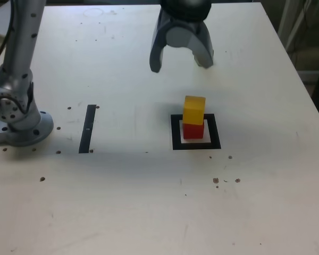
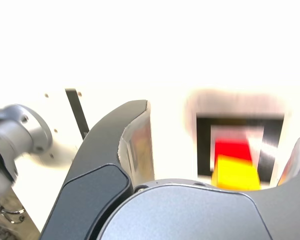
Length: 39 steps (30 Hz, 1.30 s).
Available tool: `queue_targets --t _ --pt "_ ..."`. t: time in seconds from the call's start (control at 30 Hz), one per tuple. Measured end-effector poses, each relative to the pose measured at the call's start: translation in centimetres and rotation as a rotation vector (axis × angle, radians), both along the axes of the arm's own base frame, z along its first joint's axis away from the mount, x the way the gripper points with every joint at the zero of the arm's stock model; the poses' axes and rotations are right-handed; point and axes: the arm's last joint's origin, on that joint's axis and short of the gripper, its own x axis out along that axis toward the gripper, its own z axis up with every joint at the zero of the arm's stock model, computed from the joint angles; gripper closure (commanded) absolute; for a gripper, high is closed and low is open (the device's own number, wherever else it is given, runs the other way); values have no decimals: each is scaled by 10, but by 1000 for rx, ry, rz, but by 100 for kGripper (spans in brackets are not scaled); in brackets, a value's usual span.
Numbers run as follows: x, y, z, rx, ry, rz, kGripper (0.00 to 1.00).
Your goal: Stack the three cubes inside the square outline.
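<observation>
Exterior view: high, angled down over table (image 1: 149, 212). Wrist view: close behind pincer (image 2: 220, 150). Both share square outline (image 1: 175, 133).

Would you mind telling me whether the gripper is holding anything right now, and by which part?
Nothing is held: the gripper hangs open and empty above the table, apart from the yellow cube.
</observation>
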Motion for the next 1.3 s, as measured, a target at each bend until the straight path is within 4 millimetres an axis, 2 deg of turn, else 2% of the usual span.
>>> queue_targets --t 0.3,0.43,0.5,0.8,1.0,1.3 --pt "0 75 7 43 -65 66 1" --pt "8 110 3 46 -91 126 1" --pt "11 120 -4 33 -84 147 1" --pt "36 141 -17 7 -95 171 1" --pt "66 142 -43 -5 -70 147 1" --pt "84 147 -64 -25 -66 144 1"
